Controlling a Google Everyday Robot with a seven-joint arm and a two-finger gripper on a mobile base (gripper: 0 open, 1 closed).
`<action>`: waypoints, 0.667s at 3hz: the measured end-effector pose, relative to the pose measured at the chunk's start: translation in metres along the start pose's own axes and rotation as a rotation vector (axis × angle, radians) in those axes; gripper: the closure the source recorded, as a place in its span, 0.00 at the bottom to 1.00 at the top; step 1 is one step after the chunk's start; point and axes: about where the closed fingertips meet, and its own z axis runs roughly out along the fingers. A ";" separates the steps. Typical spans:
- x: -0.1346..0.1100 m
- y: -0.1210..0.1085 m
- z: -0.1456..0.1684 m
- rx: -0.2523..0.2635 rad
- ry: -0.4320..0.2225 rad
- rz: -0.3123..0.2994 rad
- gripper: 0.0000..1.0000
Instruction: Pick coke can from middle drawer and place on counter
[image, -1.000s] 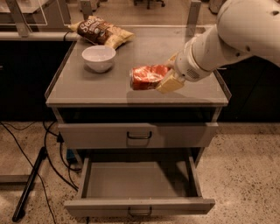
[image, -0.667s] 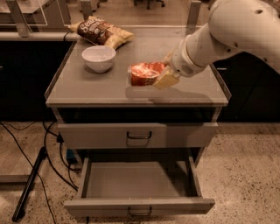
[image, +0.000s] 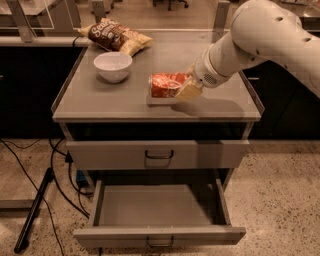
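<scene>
The coke can (image: 165, 85) is red-orange and lies on its side just above or on the counter (image: 110, 100), near its middle. My gripper (image: 184, 86) comes in from the right on the white arm and is shut on the can's right end, with a pale finger (image: 187, 91) over it. The middle drawer (image: 157, 205) is pulled open below, its grey floor bare.
A white bowl (image: 113, 65) stands on the counter's left part. A brown-and-yellow chip bag (image: 115, 36) lies at the back left. A shut drawer front (image: 158, 152) sits above the open one. Black cables (image: 55, 170) and a dark pole (image: 32, 212) lie on the floor at left.
My gripper has carried the can a little to the left and lower toward the counter top. The drawer, bowl and bag have not moved.
</scene>
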 end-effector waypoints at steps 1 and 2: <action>0.006 -0.002 0.012 -0.020 0.009 0.025 1.00; 0.012 -0.002 0.020 -0.039 0.020 0.046 1.00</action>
